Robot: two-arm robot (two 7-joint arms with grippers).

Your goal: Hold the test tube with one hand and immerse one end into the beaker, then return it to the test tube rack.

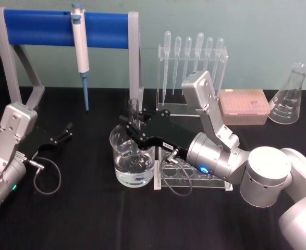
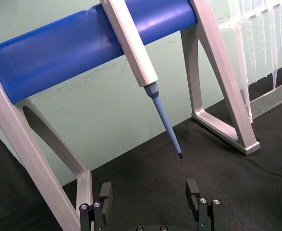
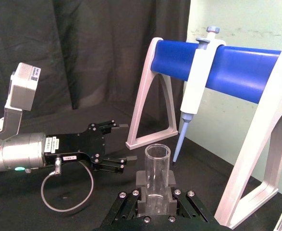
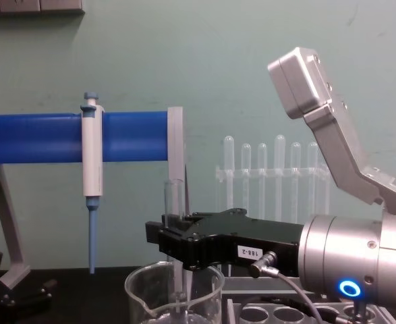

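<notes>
- The right gripper [image 1: 135, 125] reaches in from the right edge to the middle of the surface. Its jaws are clamped on the test tube [image 1: 134, 107], gripping it partway down its length.
- The test tube stands upright with its long axis vertical and its open rim above the jaws. In the chest view its rounded end hangs inside the beaker [image 1: 122, 166], below the rim.
- I cannot tell whether that end is in the water or stops just at its surface.
- The test tube rack [image 4: 251, 314] sits just beside the beaker, toward the right edge, beneath the right arm's wrist. Its near holes look open.
- The return looks to turn on this: lift straight up until the rounded end clears the beaker rim, then move a short way toward the right edge and lower the tube.
- The room overhead looks free. The pipettor stand [image 1: 134, 57] has a grey post rising close behind the tube, so drifting toward the back edge risks a knock.
- The left gripper [image 2: 149, 195] is parked near the left edge with its jaws apart, well away from the work.
</notes>
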